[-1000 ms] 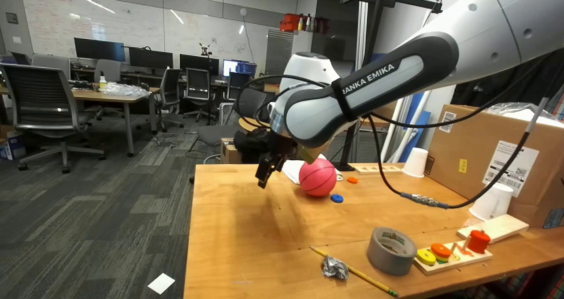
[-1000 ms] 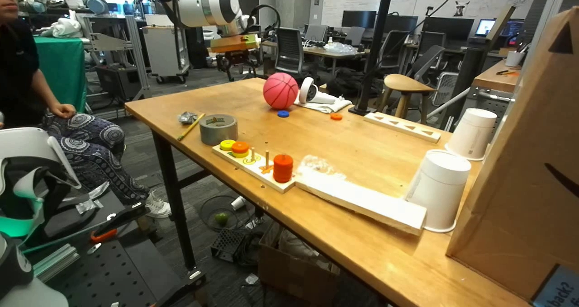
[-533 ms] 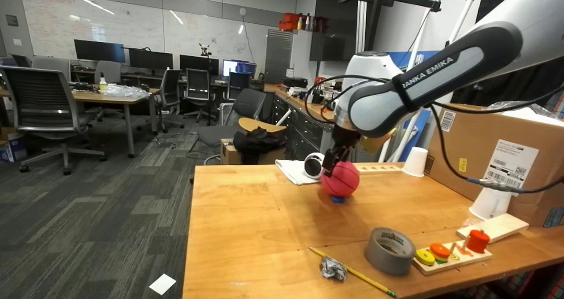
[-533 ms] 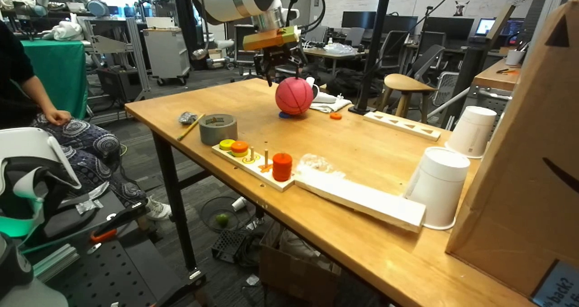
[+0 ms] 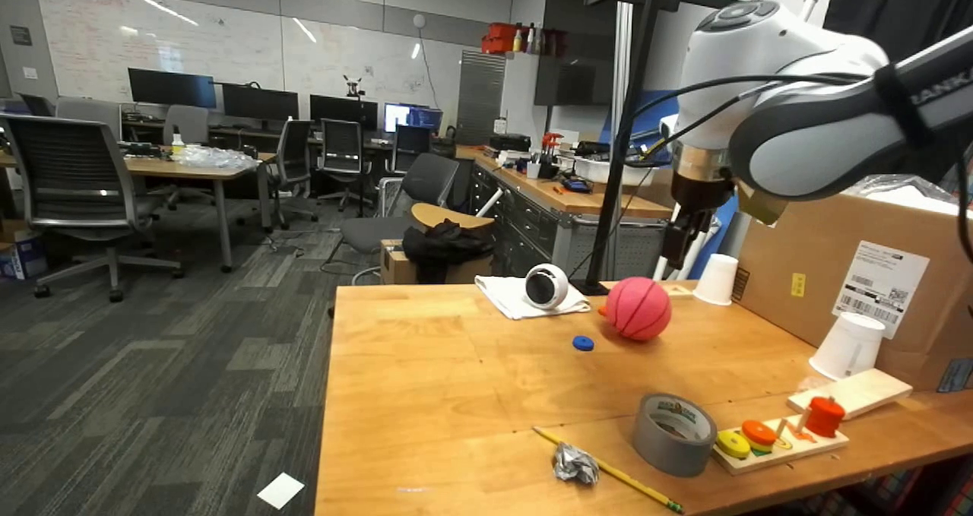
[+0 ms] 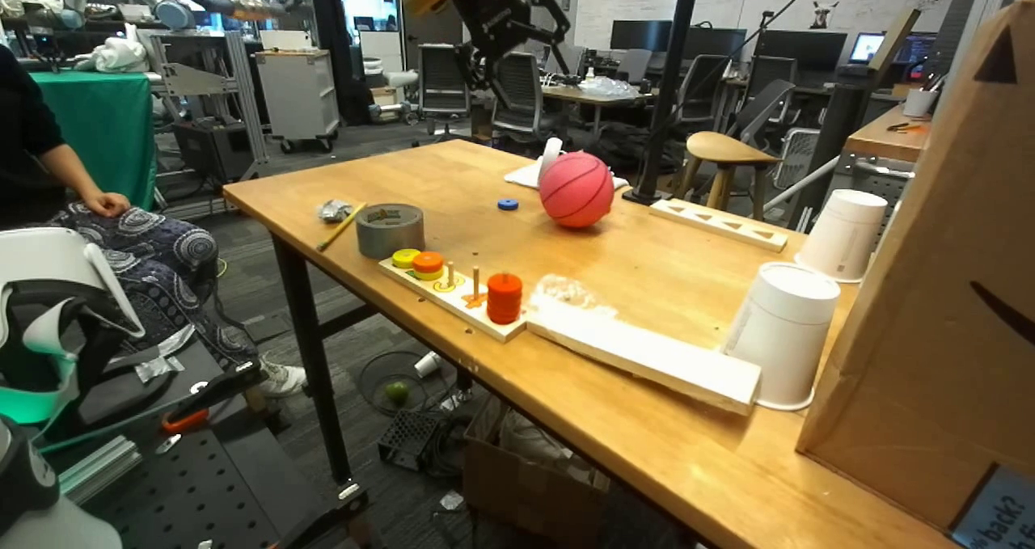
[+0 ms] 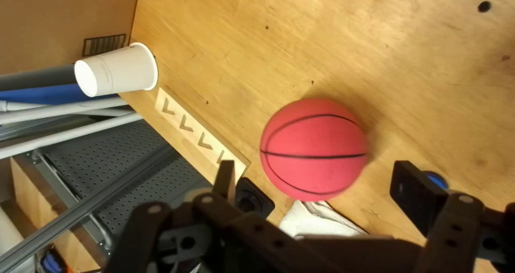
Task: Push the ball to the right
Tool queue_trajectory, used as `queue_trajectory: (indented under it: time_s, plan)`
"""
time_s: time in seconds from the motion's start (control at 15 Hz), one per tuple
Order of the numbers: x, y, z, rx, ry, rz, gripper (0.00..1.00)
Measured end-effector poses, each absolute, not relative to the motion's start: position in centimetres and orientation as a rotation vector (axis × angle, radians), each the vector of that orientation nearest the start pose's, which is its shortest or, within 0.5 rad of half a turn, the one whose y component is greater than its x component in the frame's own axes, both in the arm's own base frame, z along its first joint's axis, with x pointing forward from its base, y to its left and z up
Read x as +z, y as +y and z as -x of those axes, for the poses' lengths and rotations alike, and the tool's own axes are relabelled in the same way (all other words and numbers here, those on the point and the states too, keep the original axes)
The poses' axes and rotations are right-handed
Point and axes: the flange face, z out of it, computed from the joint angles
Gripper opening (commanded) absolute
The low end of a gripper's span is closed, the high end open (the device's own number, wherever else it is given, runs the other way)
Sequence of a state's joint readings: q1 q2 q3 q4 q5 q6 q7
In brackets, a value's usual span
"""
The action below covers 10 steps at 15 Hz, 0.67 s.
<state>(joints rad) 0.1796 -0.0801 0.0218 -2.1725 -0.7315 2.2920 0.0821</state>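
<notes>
The pink-red ball with dark seam lines rests on the wooden table, in both exterior views and in the middle of the wrist view. My gripper shows in both exterior views, raised above the table and apart from the ball. In the wrist view the gripper's fingers are wide apart with nothing between them; the ball lies below and beyond them. An orange disc is mostly hidden behind the ball.
A blue disc lies near the ball. A white round-headed device sits on a white cloth. A black pole, notched wooden strip, paper cups and cardboard box stand around. Grey tape roll and peg board are nearer.
The ball has rolled right in both exterior views, past the blue disc. My gripper came from the ball's left, met it about half a second ago, and is now higher and clear of it.
</notes>
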Motion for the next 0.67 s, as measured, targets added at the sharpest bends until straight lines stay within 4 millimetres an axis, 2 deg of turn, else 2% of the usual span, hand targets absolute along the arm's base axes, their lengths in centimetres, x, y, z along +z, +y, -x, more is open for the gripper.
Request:
queue_trajectory:
  time_s: [0.13, 0.33, 0.53, 0.67]
  plan:
    - [47.0, 12.1, -50.0, 0.410, 0.753, -2.440, 1.00]
    - [48.6, 18.7, -45.7, 0.501, 0.860, -2.443, 1.00]
    - [48.5, 24.7, -43.0, 0.541, 0.968, -2.458, 1.00]
    - [47.6, 26.6, -42.1, 0.527, 1.006, -2.475, 1.00]
